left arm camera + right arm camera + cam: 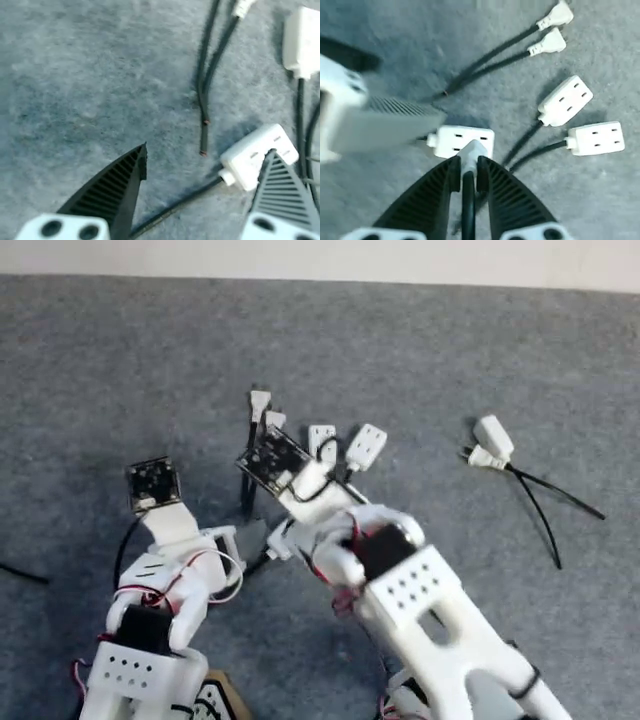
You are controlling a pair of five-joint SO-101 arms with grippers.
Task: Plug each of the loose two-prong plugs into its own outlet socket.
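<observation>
Nearest, my right gripper (467, 172) is clamped on a white plug (473, 149) whose nose is in the air above a socket block (451, 140); prongs not in. My left gripper (207, 150) gapes wide with nothing in it, one finger (280, 185) just beside that block. A spare block (322, 440) and its twin (366, 447) lie at 12 o'clock of the middle of the table (100, 360), two loose plugs (260, 400) at 10 o'clock of them, another white plug-and-socket set (490, 445) at 3 o'clock

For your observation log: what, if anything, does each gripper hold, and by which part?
The right gripper holds a white plug by its rear end, where the cord leaves. The left gripper holds nothing; its fingers stand open.
</observation>
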